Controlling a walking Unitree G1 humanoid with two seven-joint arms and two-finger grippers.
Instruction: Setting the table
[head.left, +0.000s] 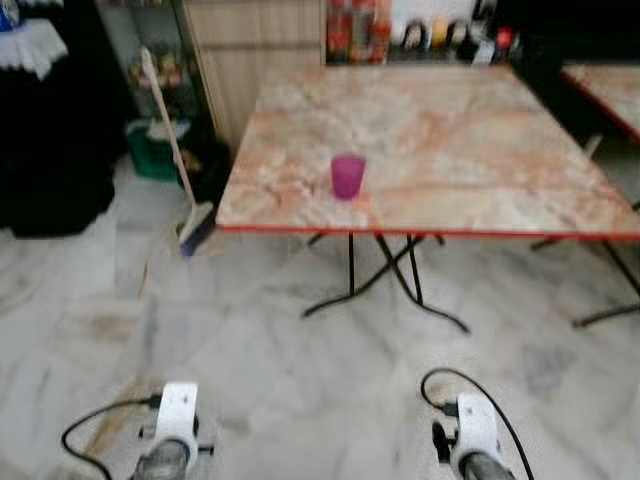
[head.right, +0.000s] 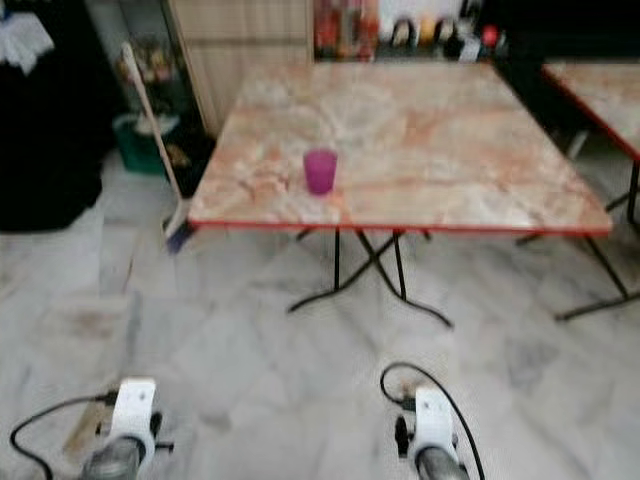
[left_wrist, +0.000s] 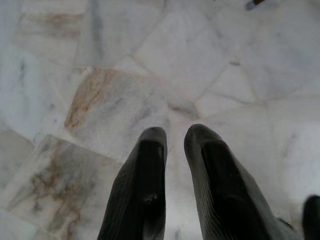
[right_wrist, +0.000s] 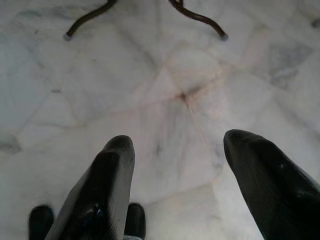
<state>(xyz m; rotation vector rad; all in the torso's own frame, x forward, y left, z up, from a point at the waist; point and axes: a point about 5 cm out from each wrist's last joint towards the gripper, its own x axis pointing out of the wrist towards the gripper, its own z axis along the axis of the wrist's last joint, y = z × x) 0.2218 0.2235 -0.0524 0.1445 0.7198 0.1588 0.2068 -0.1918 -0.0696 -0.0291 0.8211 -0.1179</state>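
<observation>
Scene: marble-patterned table with a red edge fills the upper centre and right of the left eye view; pale marble floor takes the lower half. Robot stands back from the table, both arms low.

Cup location: a pink cup stands upright on the table, near its front edge, just right of frame centre. Nothing touches it; no other tableware shows on this top.

Cup handling (judgement): looks like translucent plastic, so probably light, stiff and not fragile. Smooth wall on a polished top, so it may slide or tip if nudged from one side. Contents cannot be told from here.

Where to grip (judgement): across the side wall about mid-height, one finger each side, approached from the front edge. A pinch at the rim would risk tipping it.

Left gripper: left gripper hangs at the lower left of the head views, pointing at the floor. Fingers nearly together with a narrow slit between them, nothing held.

Right gripper: right gripper hangs at the lower right, also over bare floor. Fingers spread wide, empty. The table's black legs show at the top of the right wrist view.

Surroundings: a broom leans at the upper left, beside a green bin. A second table cuts in at the upper right.

Task stage (judgement): early; the cup is well out of reach, so an approach comes first.
</observation>
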